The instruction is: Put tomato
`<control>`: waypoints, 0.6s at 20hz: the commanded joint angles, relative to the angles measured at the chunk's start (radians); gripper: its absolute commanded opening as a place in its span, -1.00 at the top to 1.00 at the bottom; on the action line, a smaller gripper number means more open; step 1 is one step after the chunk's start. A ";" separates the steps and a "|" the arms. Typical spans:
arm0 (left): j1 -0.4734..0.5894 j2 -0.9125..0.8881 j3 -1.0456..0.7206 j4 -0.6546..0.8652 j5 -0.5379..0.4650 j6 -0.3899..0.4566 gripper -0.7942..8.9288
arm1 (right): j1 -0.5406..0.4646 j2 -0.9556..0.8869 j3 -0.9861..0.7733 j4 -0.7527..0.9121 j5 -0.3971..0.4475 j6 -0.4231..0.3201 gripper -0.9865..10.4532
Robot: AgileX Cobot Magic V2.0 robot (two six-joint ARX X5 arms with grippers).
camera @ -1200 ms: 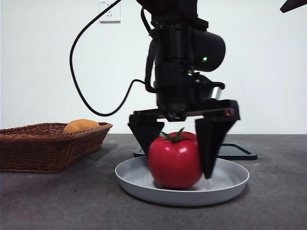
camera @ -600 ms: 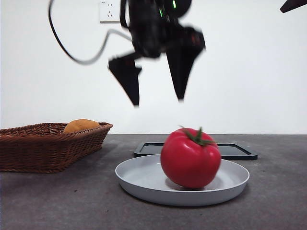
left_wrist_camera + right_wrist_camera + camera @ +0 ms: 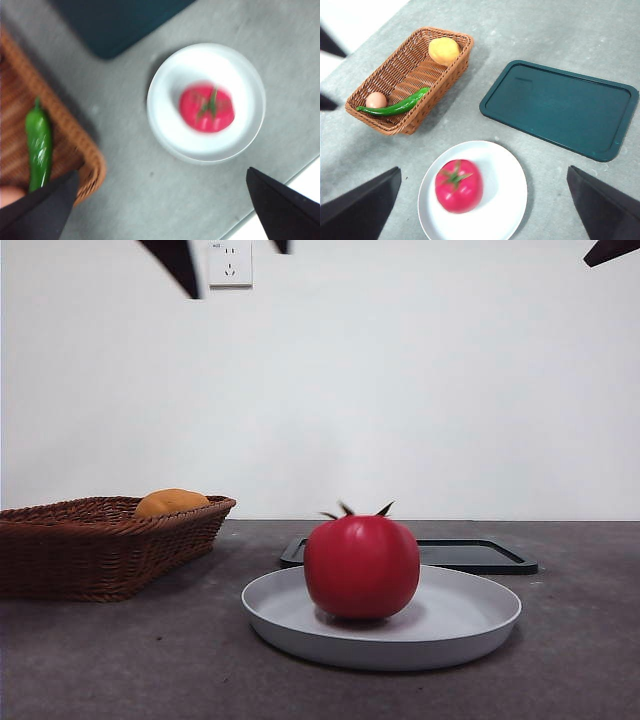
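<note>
The red tomato [image 3: 362,567] with its green stem tipped back rests free on the white plate [image 3: 470,625] at the table's middle. From the left wrist view the tomato [image 3: 206,107] lies far below on the plate [image 3: 165,125], a little blurred. My left gripper [image 3: 161,172] is open and empty, high above the table; only its two black tips show at the front view's top left [image 3: 235,270]. My right gripper [image 3: 484,168] is also open and empty, high to the right of the tomato [image 3: 458,186] and plate [image 3: 505,200]. A single black tip [image 3: 610,250] shows top right.
A wicker basket [image 3: 100,545] stands left of the plate, holding a yellow-orange fruit [image 3: 444,50], a green pepper [image 3: 395,107] and a pale egg-like thing [image 3: 376,99]. A dark green tray [image 3: 560,107] lies behind the plate.
The left gripper has let go of the tomato and risen up and left, almost out of the front view. The tomato rocked on the plate and is now tipped back.
</note>
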 commanded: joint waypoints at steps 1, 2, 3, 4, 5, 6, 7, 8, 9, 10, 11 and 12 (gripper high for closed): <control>0.017 -0.109 -0.174 0.116 0.004 0.010 -0.64 | 0.005 0.008 0.021 0.011 0.003 -0.002 -0.42; 0.029 -0.174 -0.275 0.178 0.004 0.010 -0.64 | 0.005 0.008 0.021 0.011 0.003 -0.002 -0.42; 0.040 -0.242 -0.376 0.243 0.004 0.010 -0.64 | 0.005 0.008 0.021 0.011 0.003 -0.002 -0.42; 0.047 -0.311 -0.475 0.310 0.005 0.010 -0.64 | 0.005 0.008 0.021 0.011 0.003 -0.002 -0.42; 0.053 -0.389 -0.584 0.382 0.005 0.010 -0.64 | 0.005 0.008 0.021 0.010 0.003 -0.002 -0.42; 0.053 -0.452 -0.671 0.445 0.005 0.007 -0.64 | 0.005 0.008 0.021 0.011 0.003 -0.002 -0.42; 0.053 -0.534 -0.778 0.526 0.013 0.003 -0.64 | 0.005 0.008 0.021 0.010 0.003 -0.002 -0.42; 0.053 -0.598 -0.858 0.599 0.039 0.003 -0.64 | 0.005 0.008 0.021 0.011 0.003 -0.002 -0.42; 0.053 -0.681 -0.954 0.688 0.079 -0.006 -0.64 | 0.005 0.008 0.021 0.011 0.003 -0.002 -0.42; 0.053 -0.738 -1.015 0.749 0.094 -0.031 -0.64 | 0.005 0.008 0.021 0.011 0.003 -0.002 -0.42; 0.053 -0.800 -1.073 0.801 0.101 -0.059 -0.64 | 0.005 0.008 0.021 0.011 0.003 -0.002 -0.42; 0.052 -0.844 -1.106 0.825 0.103 -0.067 -0.64 | 0.005 0.008 0.021 0.011 0.003 -0.002 -0.42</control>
